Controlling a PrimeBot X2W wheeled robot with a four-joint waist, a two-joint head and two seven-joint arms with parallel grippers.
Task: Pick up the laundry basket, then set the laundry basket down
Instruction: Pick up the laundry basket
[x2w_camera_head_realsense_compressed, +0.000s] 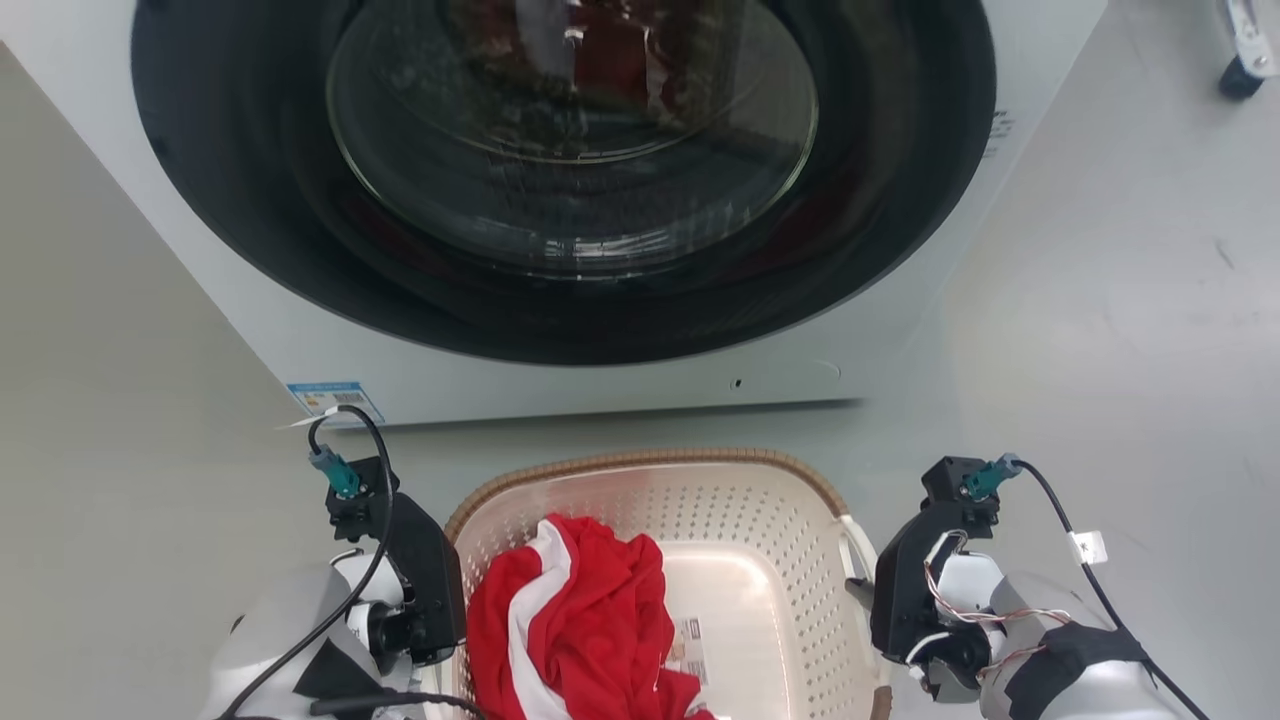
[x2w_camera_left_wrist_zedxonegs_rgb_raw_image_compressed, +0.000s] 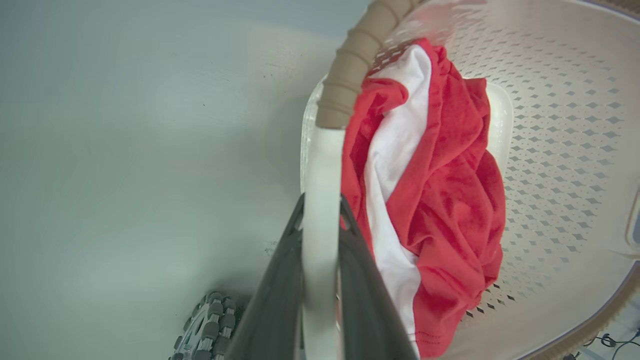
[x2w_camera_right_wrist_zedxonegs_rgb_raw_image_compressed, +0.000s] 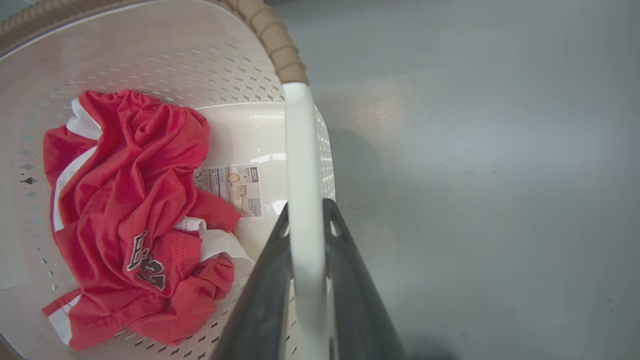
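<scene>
1. Head view: the laundry basket (x2w_camera_head_realsense_compressed: 650, 463), a cream-white rounded-rectangular plastic tub with perforated walls and a brown woven-look rim, is at the near centre on the grey floor (x2w_camera_head_realsense_compressed: 1100, 300). It is just in front of a white front-loading washing machine (x2w_camera_head_realsense_compressed: 300, 340). The left gripper (x2w_camera_head_realsense_compressed: 432, 600) is at its left side and the right gripper (x2w_camera_head_realsense_compressed: 893, 600) at its right. A crumpled red-and-white garment (x2w_camera_head_realsense_compressed: 580, 610) lies inside, towards the left. I cannot tell whether the basket is resting on the floor or lifted clear of it.

2. Left wrist view: the jaws are narrow, with both dark fingers pressed against the white left handle (x2w_camera_left_wrist_zedxonegs_rgb_raw_image_compressed: 320, 160), one on each side. The garment lies just beside the handle.

3. Right wrist view: here too the jaws are pinched narrow, on the white right handle (x2w_camera_right_wrist_zedxonegs_rgb_raw_image_compressed: 300, 150). A paper label (x2w_camera_right_wrist_zedxonegs_rgb_raw_image_compressed: 235, 187) is stuck to the basket's bottom.

4. Handling, as I judge it: the basket looks light and fairly stiff, though its thin perforated walls may flex. The smooth handles are the natural holds but could slide between the fingers. With the soft load lying to the left, both sides should rise and lower evenly.
</scene>
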